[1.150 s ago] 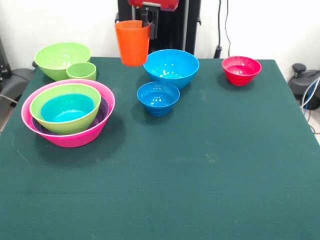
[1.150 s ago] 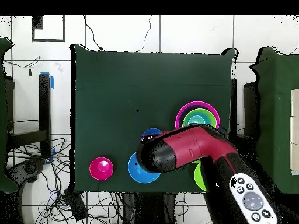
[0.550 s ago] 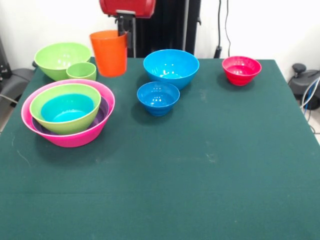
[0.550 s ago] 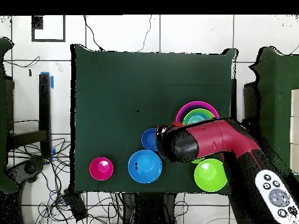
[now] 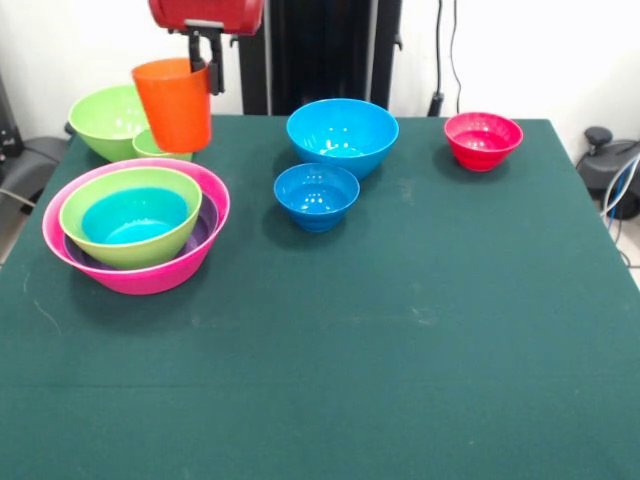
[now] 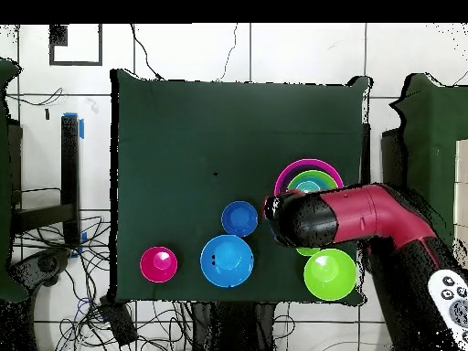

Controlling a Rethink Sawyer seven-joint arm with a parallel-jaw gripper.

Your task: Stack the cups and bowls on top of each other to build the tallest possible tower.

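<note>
My gripper (image 5: 205, 75) is shut on the rim of the orange cup (image 5: 173, 103), which hangs upright in the air at the far left. Right behind and below it stands the light green cup (image 5: 145, 145), mostly hidden, next to a large lime green bowl (image 5: 108, 118). Nearer on the left is the tower: a pink bowl (image 5: 140, 282) holding a purple bowl (image 5: 207, 222), a lime green bowl (image 5: 125, 252) and a blue bowl (image 5: 135, 217). In the overhead view the arm (image 6: 343, 218) covers the gripper and part of the pink bowl (image 6: 309, 164).
A large blue bowl (image 5: 342, 135) and a small blue bowl (image 5: 316, 195) stand mid-table, with a small red bowl (image 5: 483, 140) at the far right. Overhead shows the same blue bowls (image 6: 227, 260) (image 6: 239, 218), the red bowl (image 6: 158, 264) and the lime green bowl (image 6: 330, 273).
The gripper has carried the orange cup leftward in the front view, from beside the large blue bowl to over the light green cup. The bowls have not moved.
</note>
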